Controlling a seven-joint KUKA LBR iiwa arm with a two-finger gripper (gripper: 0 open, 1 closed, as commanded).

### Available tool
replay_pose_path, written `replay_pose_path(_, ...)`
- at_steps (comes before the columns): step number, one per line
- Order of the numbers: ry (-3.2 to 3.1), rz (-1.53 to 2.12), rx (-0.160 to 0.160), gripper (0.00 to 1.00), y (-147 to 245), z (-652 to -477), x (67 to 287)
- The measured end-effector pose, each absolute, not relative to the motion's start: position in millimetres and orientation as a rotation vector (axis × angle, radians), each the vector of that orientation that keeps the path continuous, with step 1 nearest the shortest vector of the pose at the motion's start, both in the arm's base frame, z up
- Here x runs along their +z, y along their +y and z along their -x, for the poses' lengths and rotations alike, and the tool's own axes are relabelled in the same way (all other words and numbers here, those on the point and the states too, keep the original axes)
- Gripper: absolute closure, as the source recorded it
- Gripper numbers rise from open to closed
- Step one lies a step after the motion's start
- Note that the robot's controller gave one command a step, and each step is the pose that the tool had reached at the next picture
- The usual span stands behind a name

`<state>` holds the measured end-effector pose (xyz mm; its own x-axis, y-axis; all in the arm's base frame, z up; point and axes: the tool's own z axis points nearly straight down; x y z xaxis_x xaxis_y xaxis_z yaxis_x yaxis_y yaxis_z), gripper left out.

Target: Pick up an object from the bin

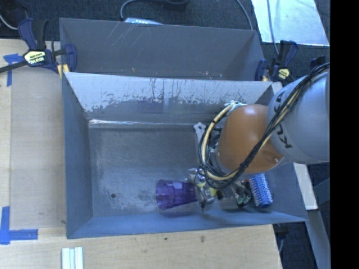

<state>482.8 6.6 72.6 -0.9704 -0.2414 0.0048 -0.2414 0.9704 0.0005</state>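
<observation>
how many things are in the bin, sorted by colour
purple see-through cup-like thing: 1
blue bristly roller: 1
total: 2 in sight; the arm covers part of the floor and may hide more

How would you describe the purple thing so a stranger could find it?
Start at the grey metal bin and follow its floor to the near wall, just left of the gripper. There lies the purple thing, see-through and cup-like, on its side. Its one neighbour, right of the gripper, is a blue bristly roller, not see-through.
</observation>
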Motion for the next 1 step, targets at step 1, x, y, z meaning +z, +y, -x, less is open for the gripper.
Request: replay_pose_path(1,-3.113,-0.382,0.0,1.0,6.6,-482.9,72.5)
